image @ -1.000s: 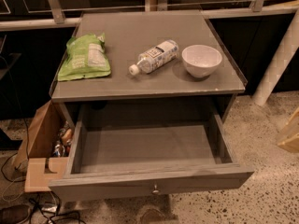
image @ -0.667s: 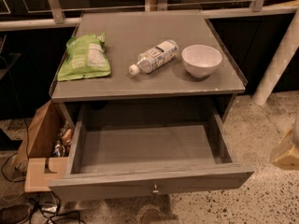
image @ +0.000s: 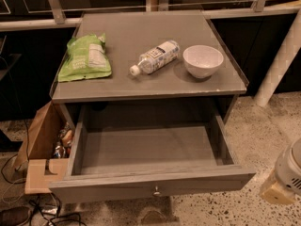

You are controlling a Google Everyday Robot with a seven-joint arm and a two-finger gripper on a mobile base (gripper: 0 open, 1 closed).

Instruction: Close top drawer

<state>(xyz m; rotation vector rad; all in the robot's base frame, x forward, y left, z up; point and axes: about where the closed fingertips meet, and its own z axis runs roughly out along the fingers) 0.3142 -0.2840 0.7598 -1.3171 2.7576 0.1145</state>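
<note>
At the lower right edge of the view, the pale rounded pincer [image: 285, 180] hangs just beside the right front corner of the wide grey wooden top drawer [image: 117, 187]; I cannot tell whether it is open or closed. The drawer stands pulled well out beneath the grey bench [image: 141, 32], so this looks like the approach: next, come round to the front panel near its small round metal knob [image: 156, 190] and push straight inward. The speckled floor [image: 263, 126] gives room on the right, while a brown cardboard box [image: 42, 140] crowds the drawer's left side
</note>
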